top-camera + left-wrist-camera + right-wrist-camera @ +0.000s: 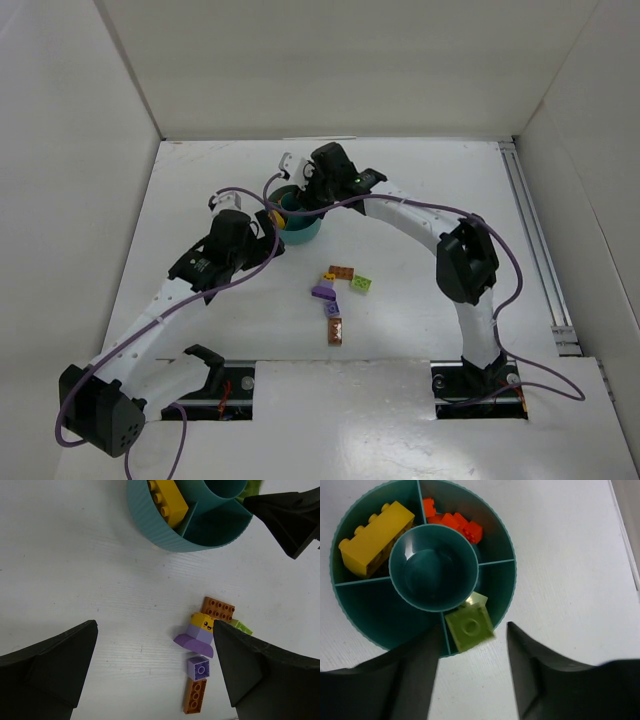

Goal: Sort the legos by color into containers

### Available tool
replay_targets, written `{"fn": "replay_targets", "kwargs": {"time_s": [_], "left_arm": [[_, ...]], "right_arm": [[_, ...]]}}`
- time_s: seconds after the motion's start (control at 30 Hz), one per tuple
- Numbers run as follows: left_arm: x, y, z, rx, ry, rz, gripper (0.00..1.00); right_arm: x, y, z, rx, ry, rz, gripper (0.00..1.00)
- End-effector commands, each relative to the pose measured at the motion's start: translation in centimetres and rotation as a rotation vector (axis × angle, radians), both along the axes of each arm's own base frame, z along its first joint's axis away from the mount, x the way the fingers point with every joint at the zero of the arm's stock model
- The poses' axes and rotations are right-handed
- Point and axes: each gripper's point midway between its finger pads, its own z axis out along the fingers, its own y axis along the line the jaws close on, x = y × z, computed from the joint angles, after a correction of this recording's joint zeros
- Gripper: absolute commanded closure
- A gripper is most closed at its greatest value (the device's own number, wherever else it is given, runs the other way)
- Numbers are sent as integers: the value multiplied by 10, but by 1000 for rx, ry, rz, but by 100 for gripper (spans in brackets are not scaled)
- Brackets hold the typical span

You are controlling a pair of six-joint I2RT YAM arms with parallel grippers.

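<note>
The round teal dish [501, 587] has a centre well and ringed sections. One section holds a yellow brick [375, 535], another holds orange-red bricks [454, 521]. A lime green brick [469, 625] lies tilted and blurred over the dish's near rim, with a second green piece under it. My right gripper [475, 647] is open just above it, not touching it. My left gripper [154, 630] is open and empty over bare table beside the dish [165, 535]. To its right lie a brown brick [218, 608], a purple-and-yellow piece [199, 634], a small purple brick [199, 668], a long brown brick [195, 696] and a lime green brick [241, 626].
In the top view both grippers crowd the dish [305, 232], left [263, 224] and right [296, 192]. The loose bricks [335, 295] lie in a cluster at mid-table, toward the arm bases. White walls enclose the table, and a rail [540, 250] runs along the right side.
</note>
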Motion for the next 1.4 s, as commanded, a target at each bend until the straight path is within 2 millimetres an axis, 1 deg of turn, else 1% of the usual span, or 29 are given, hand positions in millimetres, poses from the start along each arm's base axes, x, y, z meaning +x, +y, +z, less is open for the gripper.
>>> {"fn": "replay_targets", "kwargs": {"time_s": [0.0, 0.03, 0.07, 0.1, 0.13, 0.2, 0.23, 0.27, 0.3, 0.37, 0.4, 0.47, 0.5, 0.6, 0.63, 0.67, 0.7, 0.73, 0.77, 0.8, 0.83, 0.9, 0.93, 0.97, 1.07, 1.17, 1.27, 1.33, 1.37], "left_arm": [[5, 3, 22, 3, -57, 3, 0], [5, 3, 22, 3, -57, 3, 0], [5, 3, 22, 3, -57, 3, 0], [5, 3, 22, 3, -57, 3, 0], [3, 2, 20, 1, -46, -5, 0], [3, 2, 23, -3, -54, -5, 0], [3, 2, 23, -3, -54, -5, 0], [3, 2, 23, -3, -54, -5, 0], [1, 3, 21, -3, -53, -5, 0], [-1, 0, 21, -15, -47, -22, 0], [-2, -2, 21, -25, -54, -29, 0], [-3, -5, 20, -38, -53, -44, 0], [-2, -8, 18, -47, -55, -52, 0], [-1, -11, 11, -53, -37, -54, 0], [2, -12, 10, -51, -34, -54, 0], [0, -16, 8, -67, -30, -73, 0], [-1, -17, 8, -72, -27, -80, 0], [2, -20, 8, -80, -32, -87, 0], [0, -22, 5, -92, -24, -90, 0], [0, -28, 7, -104, -33, -111, 0], [0, -29, 8, -114, -29, -102, 0], [-6, -36, 3, -116, -18, -106, 0], [-6, -36, 3, -116, -18, -106, 0], [-7, -35, -1, -120, -6, -97, 0], [-10, -34, -9, -127, 18, -83, 0], [-11, -32, -8, -128, 17, -70, 0], [-15, -27, -10, -121, 23, -48, 0], [-15, -25, -2, -124, 1, -41, 0], [-16, -22, -4, -113, 8, -32, 0]], "right_arm": [[-2, 11, 36, 76, -39, 46, 35], [-3, 10, 43, 84, -48, 47, 32], [-5, 12, 40, 91, -42, 59, 29], [-8, 10, 48, 98, -51, 59, 28], [-8, 10, 48, 103, -46, 54, 28], [-14, -4, 51, 81, -57, 22, 28], [-15, -9, 56, 85, -76, 10, 28], [-23, -16, 73, 112, -95, 5, 28], [-32, -30, 54, 83, -63, -5, 28], [-48, -44, 49, 84, -48, -13, 26], [-68, -60, 38, 62, -23, -13, 26], [-88, -74, 23, 51, 12, -12, 26], [-108, -87, 4, 38, 54, -8, 26], [-135, -100, -20, 45, 114, 5, 26], [-148, -111, -33, 33, 138, -3, 26], [-155, -113, -38, 45, 158, -3, 26], [-156, -114, -40, 61, 151, -8, 26], [-168, -117, -51, 57, 172, -5, 26], [-171, -118, -56, 57, 183, -13, 26], [-174, -115, -60, 65, 185, -9, 26], [-178, -114, -64, 67, 193, -6, 26], [-184, -115, -77, 53, 207, 1, 26], [-183, -114, -76, 60, 200, 2, 26], [-184, -115, -85, 46, 224, -6, 26], [-181, -114, -89, 39, 223, -13, 26], [-175, -110, -90, 35, 201, -22, 31], [-173, -107, -95, 39, 206, -29, 31], [-172, -107, -103, 28, 217, -30, 31], [-172, -107, -103, 28, 217, -30, 31]]}}
